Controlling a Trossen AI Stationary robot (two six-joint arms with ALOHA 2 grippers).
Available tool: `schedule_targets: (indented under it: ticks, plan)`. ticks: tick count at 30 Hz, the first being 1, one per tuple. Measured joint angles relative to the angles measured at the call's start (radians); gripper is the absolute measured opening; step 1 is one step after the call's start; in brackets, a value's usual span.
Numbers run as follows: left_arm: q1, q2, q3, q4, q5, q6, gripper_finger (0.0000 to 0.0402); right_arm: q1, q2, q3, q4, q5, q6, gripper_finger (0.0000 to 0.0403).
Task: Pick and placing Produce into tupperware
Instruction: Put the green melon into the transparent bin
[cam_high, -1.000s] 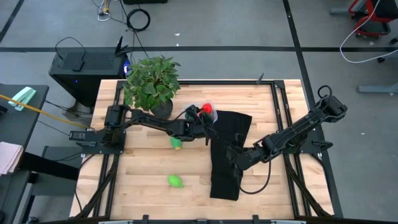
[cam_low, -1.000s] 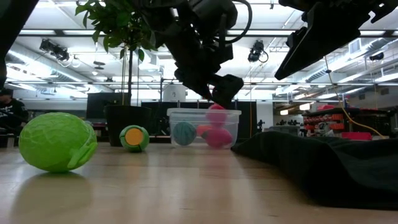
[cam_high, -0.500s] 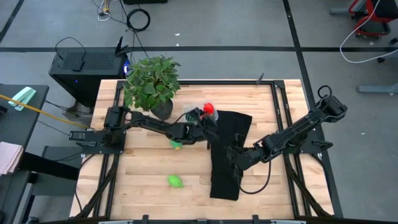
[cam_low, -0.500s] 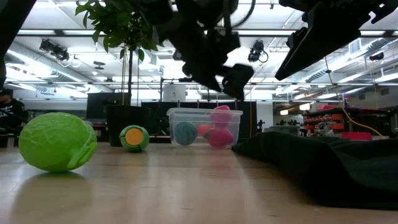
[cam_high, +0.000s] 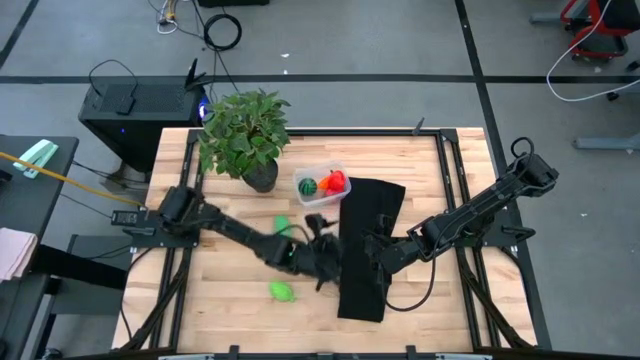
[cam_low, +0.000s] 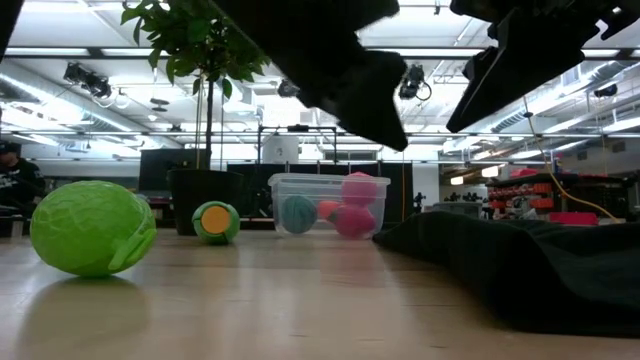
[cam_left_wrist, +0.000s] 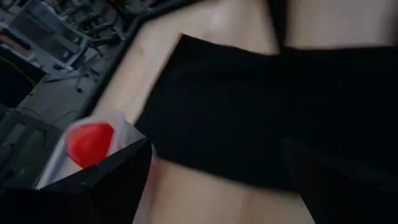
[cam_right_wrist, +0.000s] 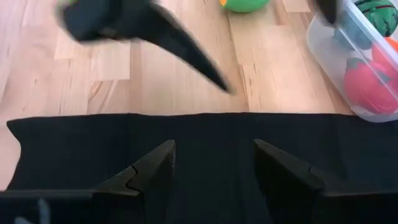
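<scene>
The left gripper (cam_high: 322, 262) hung spread and empty beside a black cloth (cam_high: 366, 245); a clear plastic tupperware (cam_high: 321, 185) of toy produce sat beyond. The right gripper (cam_right_wrist: 214, 165), fingers parted, hovered over the cloth.

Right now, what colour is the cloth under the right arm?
Black cloth, clearest in the high view.

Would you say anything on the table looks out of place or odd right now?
One thing: a black cloth lies spread over the table beside the tupperware, unrelated to the produce. Two green pieces sit outside the tub. Nothing looks spilled or damaged.
</scene>
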Motion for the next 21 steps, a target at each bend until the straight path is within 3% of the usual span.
schedule_targets:
  ticks: [6,11,15,21]
  plan:
    - [-0.079,0.0,0.0,-0.142,-0.015,-0.118,0.0368,0.0,0.0,0.0,-0.001,0.0,0.007,0.022]
    - [-0.138,-0.01,0.0,-0.229,0.021,-0.091,0.037,0.0,0.0,0.0,-0.001,0.0,0.007,0.022]
    - [-0.177,-0.051,0.0,-0.329,0.127,-0.042,0.037,0.0,0.0,0.0,-0.001,0.001,0.007,0.022]
    - [-0.221,-0.178,0.0,-0.351,0.271,-0.018,0.0369,0.0,0.0,0.0,0.001,0.001,0.007,0.022]
